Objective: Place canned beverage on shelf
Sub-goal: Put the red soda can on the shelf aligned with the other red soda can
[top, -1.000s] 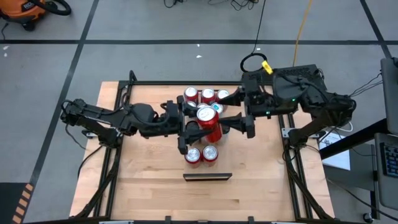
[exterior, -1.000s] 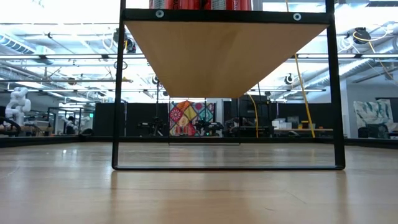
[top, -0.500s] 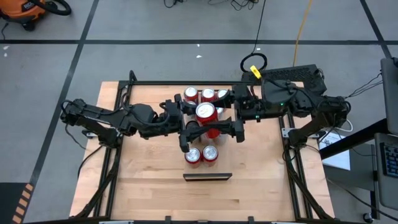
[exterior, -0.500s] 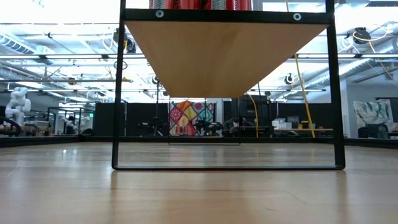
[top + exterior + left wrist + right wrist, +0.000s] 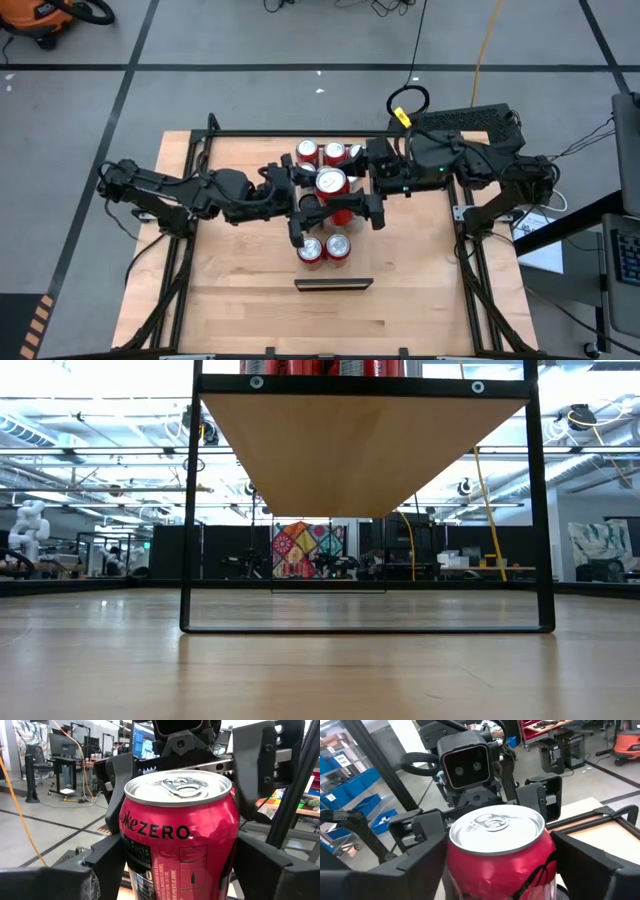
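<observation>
The left gripper (image 5: 303, 212) grips the red can (image 5: 333, 196) upright above the shelf (image 5: 322, 226), between three cans (image 5: 331, 154) at the back and two cans (image 5: 323, 247) at the front, while the right gripper (image 5: 372, 197) has its fingers on both sides of this can, contact unclear.

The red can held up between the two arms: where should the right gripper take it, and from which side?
The can stands upright with the left gripper gripping its lower body, so the upper body under the rim is free. The right gripper probably does best level from the right, opposite the left arm, one finger on each side of the round wall, above the left fingers. Its fingers already flank the can.
</observation>
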